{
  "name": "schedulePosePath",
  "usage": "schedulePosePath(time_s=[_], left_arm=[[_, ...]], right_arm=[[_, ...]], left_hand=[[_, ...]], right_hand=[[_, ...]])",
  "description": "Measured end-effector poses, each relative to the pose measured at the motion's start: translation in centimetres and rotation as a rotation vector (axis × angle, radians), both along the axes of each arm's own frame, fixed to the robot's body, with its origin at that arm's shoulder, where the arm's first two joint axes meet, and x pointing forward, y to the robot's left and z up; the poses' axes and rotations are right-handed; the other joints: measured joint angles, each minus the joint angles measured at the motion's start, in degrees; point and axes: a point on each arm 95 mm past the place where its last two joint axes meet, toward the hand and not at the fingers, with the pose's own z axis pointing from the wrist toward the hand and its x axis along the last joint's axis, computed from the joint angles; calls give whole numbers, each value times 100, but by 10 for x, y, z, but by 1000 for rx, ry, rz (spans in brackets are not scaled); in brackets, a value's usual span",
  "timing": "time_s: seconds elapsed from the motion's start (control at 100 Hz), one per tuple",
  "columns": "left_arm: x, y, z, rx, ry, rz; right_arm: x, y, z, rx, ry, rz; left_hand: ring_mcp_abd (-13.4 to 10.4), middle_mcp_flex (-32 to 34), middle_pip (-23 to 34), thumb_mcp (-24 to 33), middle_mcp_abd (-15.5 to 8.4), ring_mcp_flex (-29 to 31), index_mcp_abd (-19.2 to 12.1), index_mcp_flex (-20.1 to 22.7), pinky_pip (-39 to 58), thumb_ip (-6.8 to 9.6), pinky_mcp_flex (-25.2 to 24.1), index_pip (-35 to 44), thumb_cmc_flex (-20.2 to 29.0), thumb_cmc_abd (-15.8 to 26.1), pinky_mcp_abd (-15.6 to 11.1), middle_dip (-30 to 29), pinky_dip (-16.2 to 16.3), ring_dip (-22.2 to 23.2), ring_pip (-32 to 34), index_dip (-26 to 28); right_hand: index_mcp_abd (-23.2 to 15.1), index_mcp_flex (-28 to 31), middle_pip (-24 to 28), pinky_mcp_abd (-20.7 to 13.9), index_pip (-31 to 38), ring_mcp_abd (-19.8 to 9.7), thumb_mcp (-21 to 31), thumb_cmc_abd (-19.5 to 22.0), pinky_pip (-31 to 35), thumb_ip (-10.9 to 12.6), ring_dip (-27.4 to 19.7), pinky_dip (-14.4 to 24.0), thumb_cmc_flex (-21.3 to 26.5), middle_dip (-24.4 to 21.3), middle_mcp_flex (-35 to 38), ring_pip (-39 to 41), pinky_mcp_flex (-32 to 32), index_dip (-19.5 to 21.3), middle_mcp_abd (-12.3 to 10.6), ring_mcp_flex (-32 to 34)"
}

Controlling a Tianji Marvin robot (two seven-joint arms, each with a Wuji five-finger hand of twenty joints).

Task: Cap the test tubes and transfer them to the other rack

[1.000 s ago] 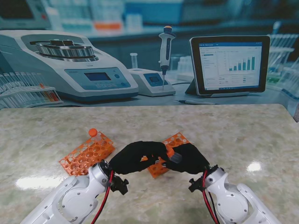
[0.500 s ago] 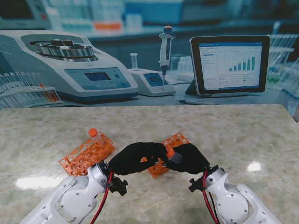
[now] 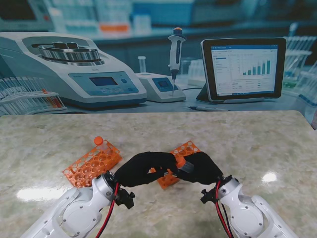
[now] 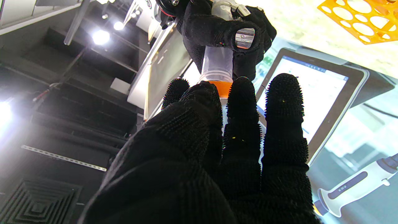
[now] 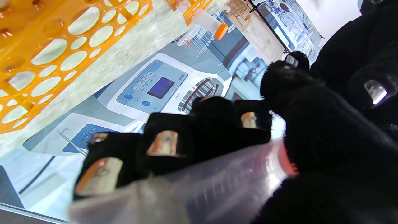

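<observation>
Two racks (image 3: 92,162) (image 3: 176,163); one capped tube (image 3: 98,141) in left rack. Right hand (image 3: 199,167) fingers grip tube (image 4: 217,63); left hand (image 3: 143,167) fingers pinch its cap (image 4: 221,87).

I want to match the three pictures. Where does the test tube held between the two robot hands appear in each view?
Stand view: mostly hidden; only its orange cap and part of its clear body show between the left robot hand and right robot hand.
Left wrist view: the tube is in the upper middle, the cap meeting the left fingers.
Right wrist view: the tube lies large and blurred, close to the camera.
Shared landmark: the orange rack.
</observation>
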Motion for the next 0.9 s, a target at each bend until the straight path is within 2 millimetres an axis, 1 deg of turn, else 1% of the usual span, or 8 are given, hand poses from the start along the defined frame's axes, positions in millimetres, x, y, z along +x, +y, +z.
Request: schedulePosePath(time_s=[0.12, 0.29, 0.31, 0.37, 0.4, 0.45, 0.74, 0.9], left_arm=[[0, 1, 0, -1, -1, 2], [-1, 1, -1, -7, -2, 4], [-1, 1, 0, -7, -2, 4], [-1, 1, 0, -8, -3, 4], [-1, 1, 0, -8, -3, 4], [-1, 1, 0, -8, -3, 4], [0, 3, 0, -8, -4, 9], [0, 3, 1, -14, -4, 14]], right_arm=[[0, 0, 0, 0, 0, 0], [0, 0, 0, 1, -1, 1], [0, 0, 0, 1, -2, 1], [0, 0, 1, 2, -2, 1], [0, 0, 1, 2, -2, 1], [0, 0, 1, 2, -2, 1], [1, -1, 1, 3, -5, -2], [1, -1, 2, 4, -6, -3]], left_hand=[[0, 0, -1, -69, 0, 0, 0, 0, -40, 0, -53, 0, 2, 15, 0, 0, 12, 0, 0, 0], [-1, 0, -1, -339, 0, 0, 0, 0, -51, 2, -124, -2, 11, 237, 0, 0, 56, -13, 0, 0], [-1, 0, -1, -413, 0, 0, 0, 0, -52, 66, -153, -2, 11, 297, 0, 0, 58, -17, 0, 0], [-1, 0, -1, -599, 0, 0, 0, 0, -53, 66, -204, -2, 15, 455, 1, 0, 65, -81, 4, 0], [-1, 0, -1, -626, 0, 0, 0, 0, -53, 172, -242, -2, 16, 558, 24, 0, 70, -134, 59, 0], [-1, 8, -1, -800, 0, 0, 0, 0, -54, 176, -311, -3, 16, 678, 121, 0, 123, -237, 183, 0], [-5, 31, -1, -985, 0, -85, -2, -1, -55, 182, -457, -63, 16, 1022, 134, 0, 143, -362, 333, 0], [-10, 100, 2, -1105, 0, -121, -6, -1, -56, 182, -537, -64, 4, 1085, 140, 0, 201, -433, 394, 0]], right_hand=[[0, 0, 0, 0, -1, 0, 0, 0, 0, 0, 0, 0, 0, 0, 0, 0, 0, 0, 0, 0], [0, 0, 0, 0, -1, 0, 0, 0, 0, 0, 0, 0, 0, 0, 0, 0, 1, 0, 0, 0], [0, 0, 0, 0, 0, 0, 0, 0, 0, 0, 0, 0, 0, 0, 0, 0, 1, 0, 0, 0], [0, 0, -1, 0, -1, 0, 0, 0, 0, 0, 0, 0, 0, 0, 0, 0, 1, 0, 0, 0], [0, 0, -1, 0, -1, 0, 0, 0, 0, 0, 0, 0, 0, 0, 0, 0, 1, 0, 0, 0], [0, 0, -1, 0, -1, 0, 0, 0, 0, 0, 0, 0, 0, 0, 0, 0, 1, 0, 0, 0], [1, 0, -1, 0, -1, 0, 0, 1, 0, 0, 0, 0, 0, 0, 0, 0, 1, 0, 0, 0], [1, 0, -1, 0, 0, 0, 0, 1, 0, 0, 0, 0, 0, 0, 0, 0, 1, 0, 0, 0]])
